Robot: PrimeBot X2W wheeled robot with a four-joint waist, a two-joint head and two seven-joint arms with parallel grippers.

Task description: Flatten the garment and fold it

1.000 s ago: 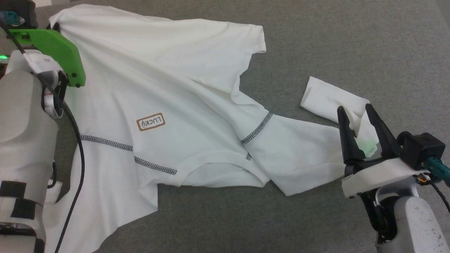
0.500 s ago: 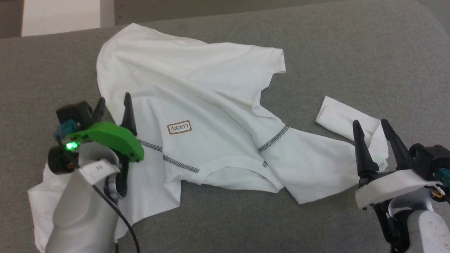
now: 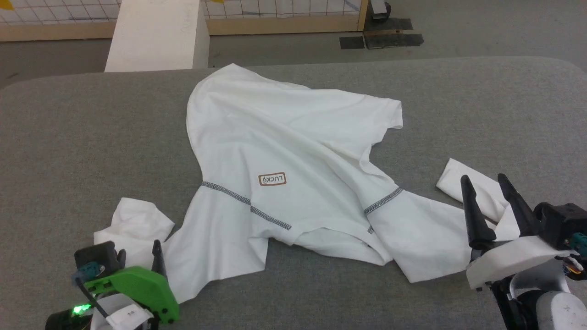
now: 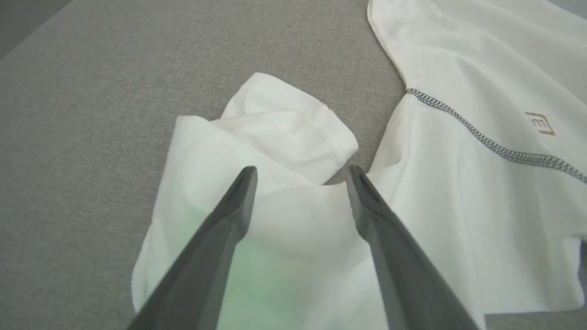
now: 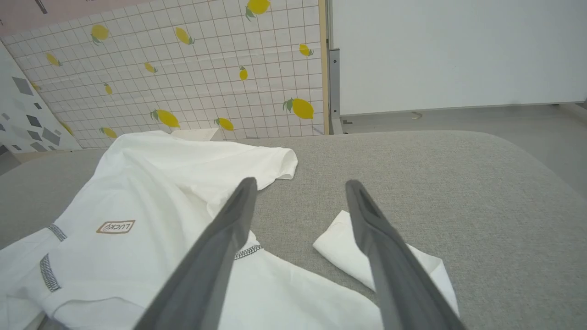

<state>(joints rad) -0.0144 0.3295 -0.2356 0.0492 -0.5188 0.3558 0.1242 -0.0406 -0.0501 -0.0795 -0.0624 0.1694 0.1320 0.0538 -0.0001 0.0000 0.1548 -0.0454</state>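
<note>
The garment (image 3: 284, 137), a white long-sleeved shirt with a brown-bordered LUCKY patch (image 3: 272, 179) and grey zigzag seams, lies rumpled on the grey table (image 3: 69, 137), neck towards me. My left gripper (image 3: 140, 247) is open at the lower left, just above the bunched left sleeve (image 3: 133, 220). In the left wrist view the left gripper (image 4: 301, 170) hangs over that sleeve (image 4: 284, 123) with nothing between its fingers. At the lower right, my right gripper (image 3: 483, 178) stands open beside the folded right cuff (image 3: 454, 181). The right wrist view shows the right gripper (image 5: 300, 183) empty above the cuff (image 5: 348, 247).
A white rectangular box (image 3: 156, 34) stands beyond the table's far edge. Dark mats (image 3: 380, 40) lie on the floor behind. A lemon-patterned tiled wall (image 5: 206, 82) is at the back. Bare grey table surface stretches on both sides of the shirt.
My left gripper opened, let go of the shirt's far corner and drew back to the left sleeve near me. The head camera tilted up, shifting the whole view. The right gripper stayed open.
</note>
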